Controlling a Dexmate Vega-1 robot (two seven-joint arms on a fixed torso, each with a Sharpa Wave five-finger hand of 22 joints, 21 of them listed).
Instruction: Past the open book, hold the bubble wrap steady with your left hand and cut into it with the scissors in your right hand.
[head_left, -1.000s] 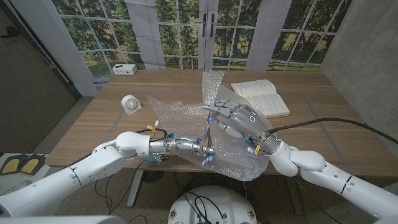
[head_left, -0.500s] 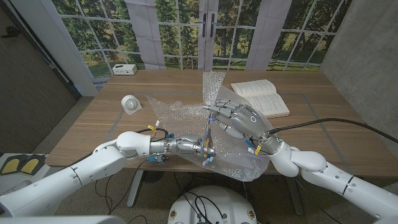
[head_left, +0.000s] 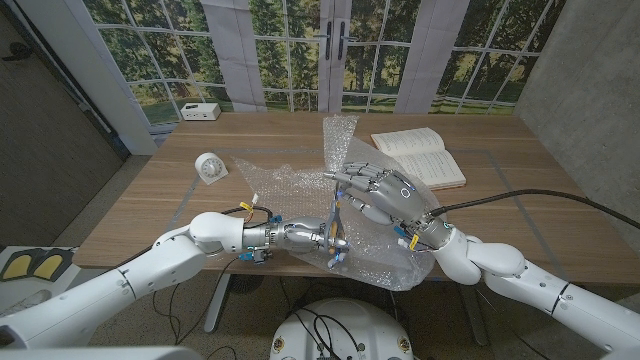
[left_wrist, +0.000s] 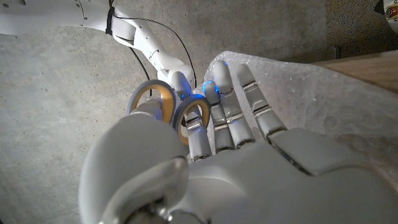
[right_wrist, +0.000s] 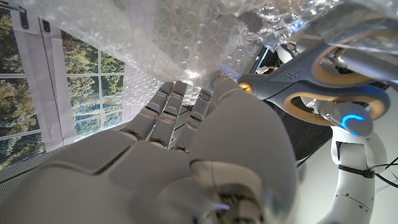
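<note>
A clear sheet of bubble wrap lies crumpled across the table's middle, one flap standing upright and its near end hanging over the front edge. My left hand holds the grey scissors, fingers through the tan-lined handles, blades pointing up into the wrap. My right hand grips a raised fold of the wrap just right of the blades, back upward. In the right wrist view its fingers press against the wrap, with the scissors' handles close by.
An open book lies at the back right, just beyond my right hand. A round white clock stands left of the wrap. A small white device sits at the far left edge of the table.
My right hand's fingers have stayed about as they were. The left hand and the scissors have barely moved.
</note>
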